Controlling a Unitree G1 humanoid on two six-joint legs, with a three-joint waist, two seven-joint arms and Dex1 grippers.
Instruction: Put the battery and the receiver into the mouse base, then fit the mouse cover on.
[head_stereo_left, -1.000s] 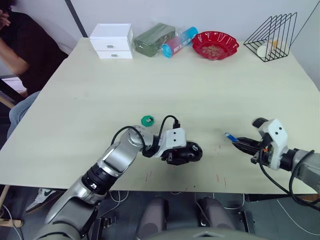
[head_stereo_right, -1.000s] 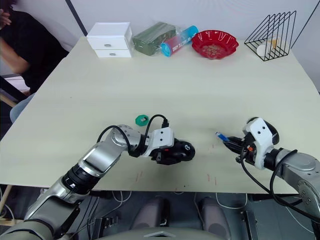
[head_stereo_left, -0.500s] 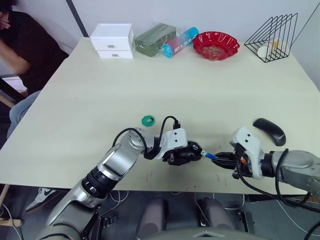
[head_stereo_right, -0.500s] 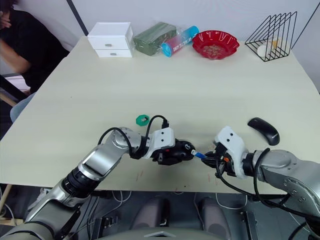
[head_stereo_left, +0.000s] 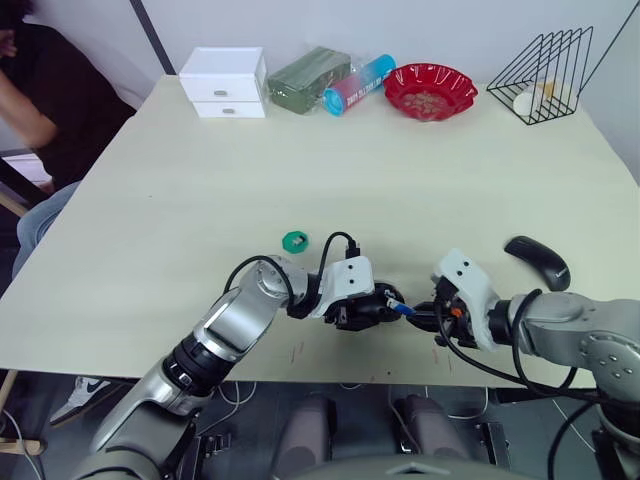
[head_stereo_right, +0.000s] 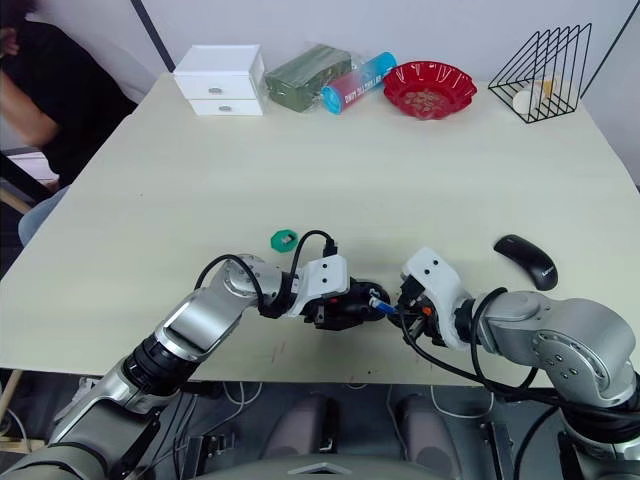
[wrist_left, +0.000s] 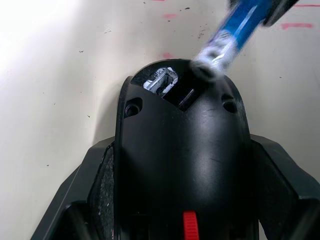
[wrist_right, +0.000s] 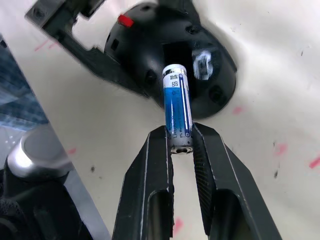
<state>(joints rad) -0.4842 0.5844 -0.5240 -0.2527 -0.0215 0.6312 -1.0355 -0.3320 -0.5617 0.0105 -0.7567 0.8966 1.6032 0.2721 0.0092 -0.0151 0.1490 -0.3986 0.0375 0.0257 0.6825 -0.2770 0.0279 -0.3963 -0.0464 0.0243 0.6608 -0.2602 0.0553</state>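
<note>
While the left end effector (head_stereo_left: 372, 308) clamps the mouse base (wrist_left: 182, 145), the right end effector (wrist_right: 182, 142) pinches the battery (wrist_right: 177, 106).

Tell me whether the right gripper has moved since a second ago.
Yes. The right gripper, shut on the battery, has swung toward the robot's left, away from the mouse cover, up to the mouse base held by the left gripper.

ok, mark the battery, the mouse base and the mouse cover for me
battery (wrist_right: 178, 116), right wrist view, blue middle of the cylinder.
mouse base (wrist_left: 185, 150), left wrist view, black top surface.
mouse cover (head_stereo_right: 527, 261), right eye view, middle of the shell.
</note>
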